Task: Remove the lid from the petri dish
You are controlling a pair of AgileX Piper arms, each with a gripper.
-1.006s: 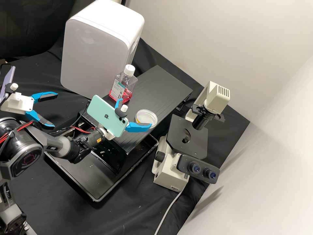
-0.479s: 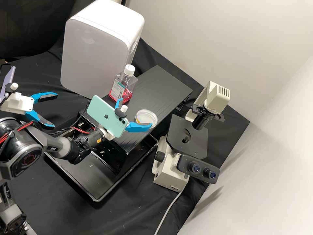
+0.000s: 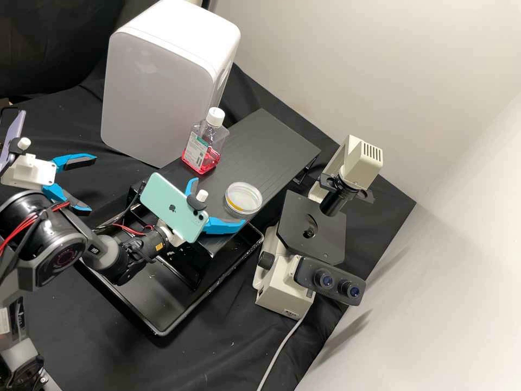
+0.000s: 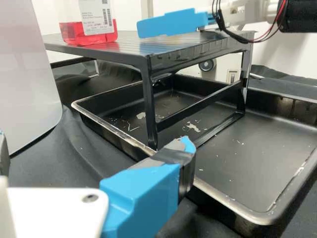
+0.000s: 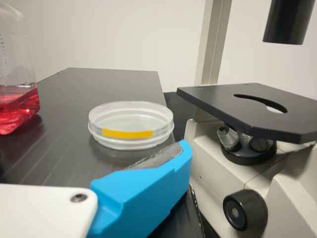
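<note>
Two blue fingers of the right gripper [image 3: 220, 202] are gaping wide and empty beside the clear round lidded plastic petri dish [image 5: 131, 124], which is sitting near the edge of the black ribbed platform [image 3: 271, 141]. Closing too low is risking lifting the base too, or shoving it off.

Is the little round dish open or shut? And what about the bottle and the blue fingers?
Petri dish: lid on, lying flat on the black shelf.
Flask: upright, white cap on, red liquid inside.
Right gripper: fingers open, close to the dish, holding nothing.
Left gripper: fingers open, holding nothing.
</note>
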